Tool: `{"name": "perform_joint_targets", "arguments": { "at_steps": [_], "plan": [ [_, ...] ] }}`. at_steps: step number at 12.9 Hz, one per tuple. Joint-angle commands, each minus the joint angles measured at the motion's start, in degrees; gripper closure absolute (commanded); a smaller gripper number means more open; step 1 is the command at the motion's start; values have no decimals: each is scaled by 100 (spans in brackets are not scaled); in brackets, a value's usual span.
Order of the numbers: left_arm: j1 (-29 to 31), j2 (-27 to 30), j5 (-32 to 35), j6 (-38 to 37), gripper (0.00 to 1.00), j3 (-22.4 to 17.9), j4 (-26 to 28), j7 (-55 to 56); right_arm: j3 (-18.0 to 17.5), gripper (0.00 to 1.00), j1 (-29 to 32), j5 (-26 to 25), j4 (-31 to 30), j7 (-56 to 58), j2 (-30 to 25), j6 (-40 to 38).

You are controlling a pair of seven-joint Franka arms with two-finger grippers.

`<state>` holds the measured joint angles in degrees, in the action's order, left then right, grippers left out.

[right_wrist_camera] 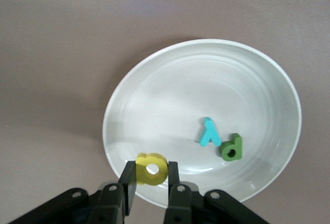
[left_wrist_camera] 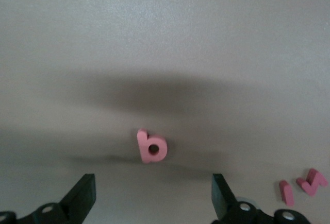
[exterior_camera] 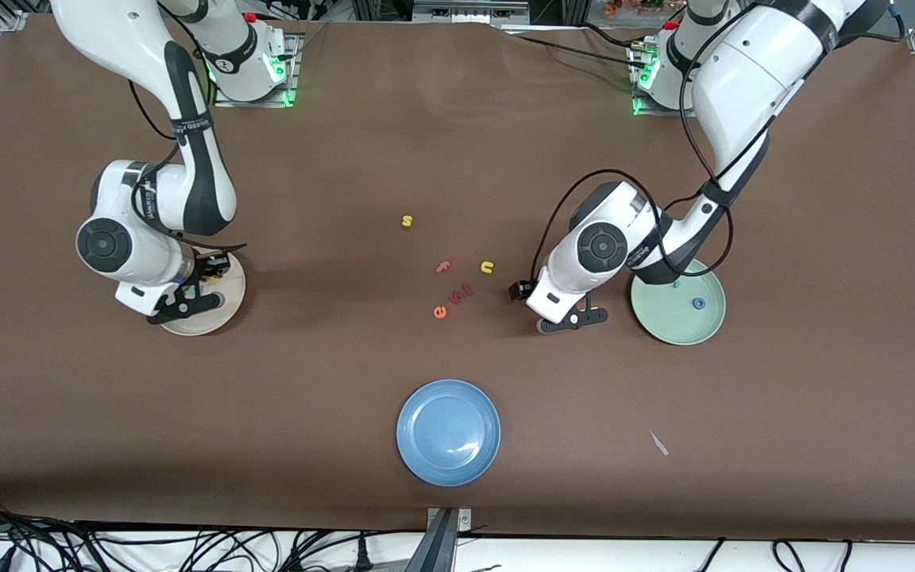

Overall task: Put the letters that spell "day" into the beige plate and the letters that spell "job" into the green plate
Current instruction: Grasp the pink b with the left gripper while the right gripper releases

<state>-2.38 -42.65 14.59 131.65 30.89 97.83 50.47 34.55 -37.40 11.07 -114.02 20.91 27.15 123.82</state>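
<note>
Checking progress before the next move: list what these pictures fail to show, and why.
Front view: the right arm covers most of the beige plate, hiding its letters.
Front view: the left arm hides the salmon-pink b; the left wrist view shows it by the open left tool.
Front view: the teal j on the green plate is too small to read.
Right wrist view: whether the yellow a in the right tool touches the plate.

A brown table covering (exterior_camera: 457, 143) spreads across nearly the whole front view, lit evenly from above, with soft shadows (the darkest pooled toward the right arm's end). Its edge farthest from the front camera meets metal framing (exterior_camera: 457, 9). Along its nearest edge runs a white strip of floor (exterior_camera: 632, 556) strewn with black cables (exterior_camera: 148, 548), and a metal bracket (exterior_camera: 448, 526) clamps that edge midway.
</note>
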Motion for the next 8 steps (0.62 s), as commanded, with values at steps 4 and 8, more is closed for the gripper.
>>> {"name": "perform_joint_targets", "arguments": {
  "at_steps": [4, 8],
  "plan": [
    [-527, -164, 149, 396, 18, -576, -80, 182, -10, 0, -65, 9, 607, -8, 18, -681],
    [-527, -217, 149, 432, 44, -584, -72, 279, -10, 0, -65, 79, 1381, -244, 27, -1772]
  ]
}}
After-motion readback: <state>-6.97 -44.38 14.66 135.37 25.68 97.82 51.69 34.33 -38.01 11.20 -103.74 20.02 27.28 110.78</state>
